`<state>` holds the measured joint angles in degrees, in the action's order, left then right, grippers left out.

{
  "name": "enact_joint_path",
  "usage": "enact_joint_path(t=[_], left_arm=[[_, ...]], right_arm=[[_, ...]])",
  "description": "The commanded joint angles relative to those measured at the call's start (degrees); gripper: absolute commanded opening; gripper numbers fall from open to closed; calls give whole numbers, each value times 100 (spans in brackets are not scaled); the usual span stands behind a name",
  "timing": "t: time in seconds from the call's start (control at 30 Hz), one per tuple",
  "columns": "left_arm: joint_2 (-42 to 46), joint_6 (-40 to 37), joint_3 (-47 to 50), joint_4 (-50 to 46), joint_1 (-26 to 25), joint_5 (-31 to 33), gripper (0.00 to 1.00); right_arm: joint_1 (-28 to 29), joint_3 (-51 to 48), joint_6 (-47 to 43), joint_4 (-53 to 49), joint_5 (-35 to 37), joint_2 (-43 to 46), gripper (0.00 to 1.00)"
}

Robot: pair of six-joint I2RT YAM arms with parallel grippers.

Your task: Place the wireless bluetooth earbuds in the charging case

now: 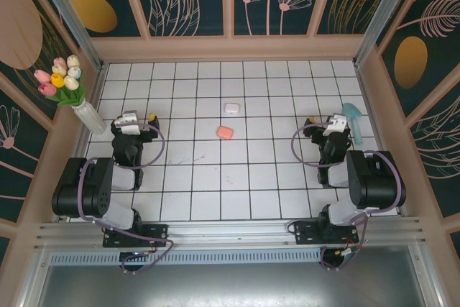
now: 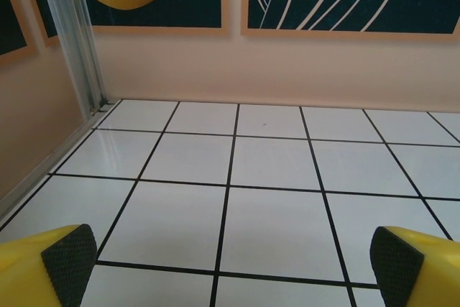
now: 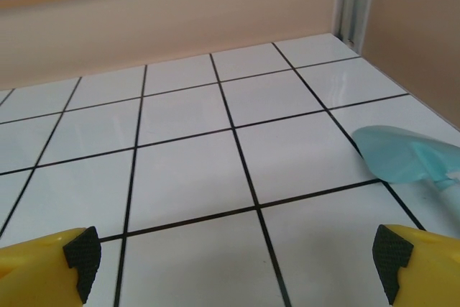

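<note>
Left gripper [image 2: 233, 257] and right gripper [image 3: 237, 260] were held spread and empty, well to either side of the pink case [image 1: 225, 132]. The white case [image 1: 231, 108] lay just beyond it. A case could be skidded away by misaligned fingers.

Bright, even light is washing the glossy white tiled bench [image 1: 237, 185]; shadows are falling faint; wrist views are softening slightly up close.

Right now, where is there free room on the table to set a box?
Bare: the near tiles between the left arm and right arm, and the back row by the wall. Middle: white case, pink case. Crowded: left edge, vase and left gripper; right edge, teal object and right gripper.
</note>
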<state>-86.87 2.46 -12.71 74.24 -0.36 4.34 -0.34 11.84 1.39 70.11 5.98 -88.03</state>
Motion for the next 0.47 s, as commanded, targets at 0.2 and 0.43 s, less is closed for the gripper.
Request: enact_joint_path(t=[0.2,0.43], left_arm=[[-43,133,-82,-94,39,-8,99],[-54,132,-91,-111,37,-5,99]], right_arm=[[-150,171,39,105,-458,-41,99],[-171,139,37,153,-484,-29,99]])
